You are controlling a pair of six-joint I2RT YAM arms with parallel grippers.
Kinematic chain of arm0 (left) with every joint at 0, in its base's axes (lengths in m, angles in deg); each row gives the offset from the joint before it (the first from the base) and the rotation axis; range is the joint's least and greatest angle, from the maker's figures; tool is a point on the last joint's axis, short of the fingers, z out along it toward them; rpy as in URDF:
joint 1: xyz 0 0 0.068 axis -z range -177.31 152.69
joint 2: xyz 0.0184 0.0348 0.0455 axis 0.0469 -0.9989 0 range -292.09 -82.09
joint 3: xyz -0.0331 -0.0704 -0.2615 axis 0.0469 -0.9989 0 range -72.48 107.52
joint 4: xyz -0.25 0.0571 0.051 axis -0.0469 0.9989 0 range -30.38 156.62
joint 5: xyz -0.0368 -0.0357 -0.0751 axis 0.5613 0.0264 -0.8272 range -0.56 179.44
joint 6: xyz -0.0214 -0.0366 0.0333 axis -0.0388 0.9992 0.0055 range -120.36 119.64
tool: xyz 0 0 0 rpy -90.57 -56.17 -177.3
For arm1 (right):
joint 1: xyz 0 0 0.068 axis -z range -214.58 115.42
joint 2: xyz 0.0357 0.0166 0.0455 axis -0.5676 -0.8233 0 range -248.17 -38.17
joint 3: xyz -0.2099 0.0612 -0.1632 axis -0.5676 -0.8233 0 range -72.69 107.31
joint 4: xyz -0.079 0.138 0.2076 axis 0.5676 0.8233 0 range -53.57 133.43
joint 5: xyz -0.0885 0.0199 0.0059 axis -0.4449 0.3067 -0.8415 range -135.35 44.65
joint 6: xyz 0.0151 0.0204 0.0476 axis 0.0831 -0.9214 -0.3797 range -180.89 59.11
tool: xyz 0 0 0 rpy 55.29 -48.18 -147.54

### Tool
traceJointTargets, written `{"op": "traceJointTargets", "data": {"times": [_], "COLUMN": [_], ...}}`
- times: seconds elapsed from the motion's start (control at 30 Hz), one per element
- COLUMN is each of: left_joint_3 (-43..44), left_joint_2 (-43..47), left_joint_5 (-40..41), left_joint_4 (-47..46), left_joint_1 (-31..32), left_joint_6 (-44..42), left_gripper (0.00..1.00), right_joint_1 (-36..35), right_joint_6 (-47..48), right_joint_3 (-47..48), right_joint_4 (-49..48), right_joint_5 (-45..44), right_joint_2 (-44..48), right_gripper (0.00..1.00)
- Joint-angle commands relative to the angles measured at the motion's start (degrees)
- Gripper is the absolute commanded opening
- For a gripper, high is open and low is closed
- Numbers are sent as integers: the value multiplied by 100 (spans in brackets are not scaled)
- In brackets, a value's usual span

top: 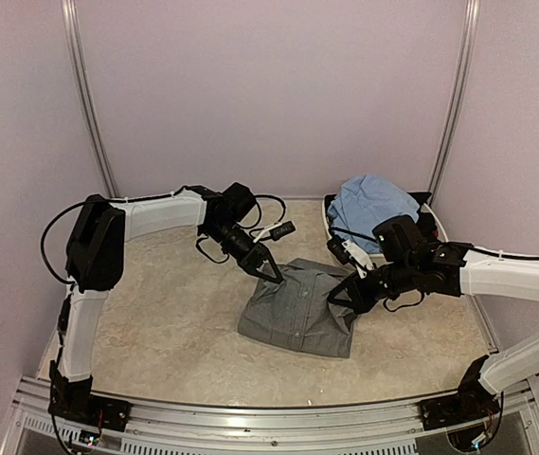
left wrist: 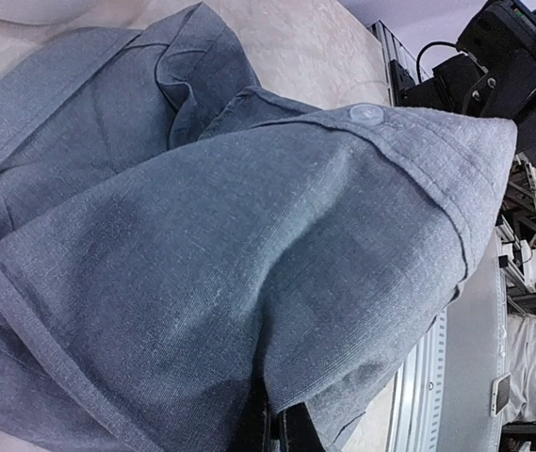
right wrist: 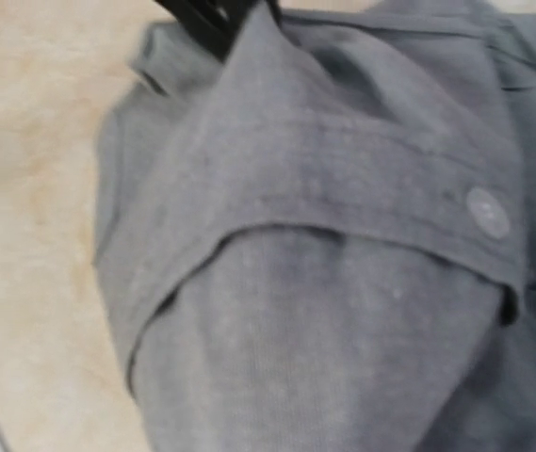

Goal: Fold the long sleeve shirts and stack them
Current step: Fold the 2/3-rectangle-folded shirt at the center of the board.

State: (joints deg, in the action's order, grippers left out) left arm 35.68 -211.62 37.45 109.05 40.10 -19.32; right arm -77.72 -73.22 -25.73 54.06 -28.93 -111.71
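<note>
Left gripper (top: 274, 275) and right gripper (top: 339, 296), two black pincers: clamped onto opposite edges of one slate-grey, finely woven, buttoned shirt (top: 297, 311), folded roughly rectangular on mottled beige table (top: 155, 322). Counted one crumpled light-blue shirt (top: 373, 201) far right.

The left arm (top: 155, 210) and the right arm (top: 515, 275) have white shells, black joints and black bases. Thin black cables (top: 53, 248) loop beside them. The left pincer (top: 272, 273) and right pincer (top: 340, 296) are black.
</note>
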Motion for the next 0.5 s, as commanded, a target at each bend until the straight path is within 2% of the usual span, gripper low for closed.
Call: {"op": "traceJointTargets", "data": {"times": [0.0, 0.23, 0.47], "left_joint_3": [-355, -1785, -2689], "left_joint_2": [374, 1681, 2364], "left_joint_5": [380, 635, 806], "left_joint_4": [144, -248, -492], "left_joint_1": [-313, -308, -231], "left_joint_6": [-97, -17, 56], "left_gripper": [0, 0, 0], "right_joint_1": [-243, -780, -1047], "right_joint_6": [-295, -711, -1194], "right_joint_3": [-4, -279, -808], "right_joint_4": [-67, -92, -527], "right_joint_5": [679, 870, 1010], "right_joint_2": [189, 450, 792], "right_gripper": [0, 0, 0]}}
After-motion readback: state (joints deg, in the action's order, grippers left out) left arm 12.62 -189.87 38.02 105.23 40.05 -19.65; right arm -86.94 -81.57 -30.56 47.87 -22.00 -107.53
